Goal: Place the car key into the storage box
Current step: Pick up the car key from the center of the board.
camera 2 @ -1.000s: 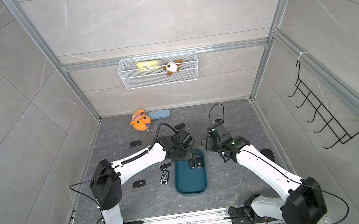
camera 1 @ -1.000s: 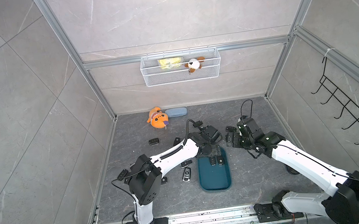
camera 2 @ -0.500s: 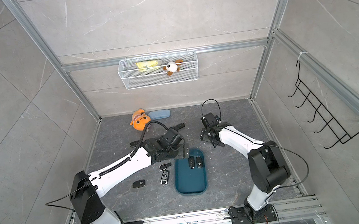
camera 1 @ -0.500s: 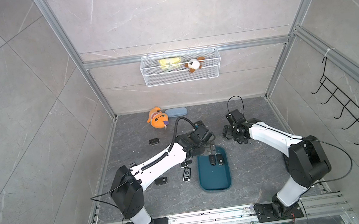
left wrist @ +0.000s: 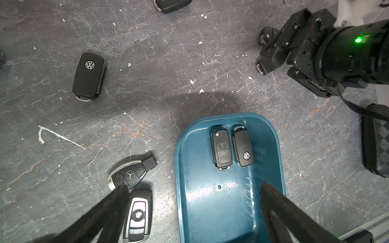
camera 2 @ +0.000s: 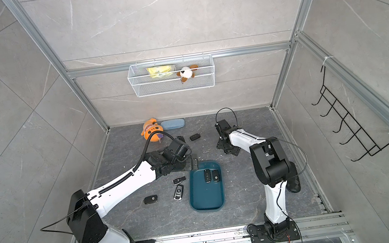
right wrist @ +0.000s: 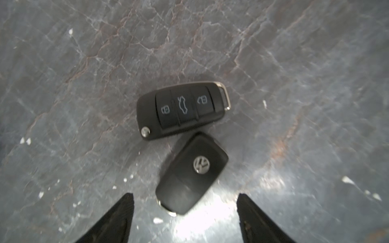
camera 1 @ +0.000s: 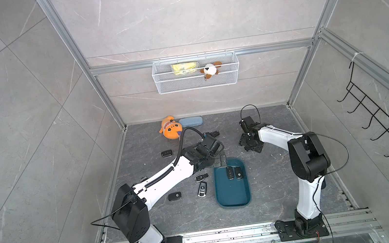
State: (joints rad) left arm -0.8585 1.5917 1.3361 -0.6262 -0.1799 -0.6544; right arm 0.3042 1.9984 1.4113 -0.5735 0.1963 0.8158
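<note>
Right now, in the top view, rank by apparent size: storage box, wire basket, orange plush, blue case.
wire basket
storage box
orange plush
blue case
The basket hangs nearer the camera, which inflates it.

Two keys in the box, both arms out over the worktop!
The teal storage box [camera 2: 195,200] holds a car key [camera 2: 207,175] and a second car key [camera 2: 216,175] side by side at its far end. The left gripper [camera 2: 193,162] hangs just beside the box's far left corner. The right gripper [camera 2: 227,149] points down at the worktop [camera 2: 244,197], further right. Left of the box lie a small fob [camera 2: 178,180], a silver-faced fob [camera 2: 178,192] and a black fob [camera 2: 150,199].
</note>
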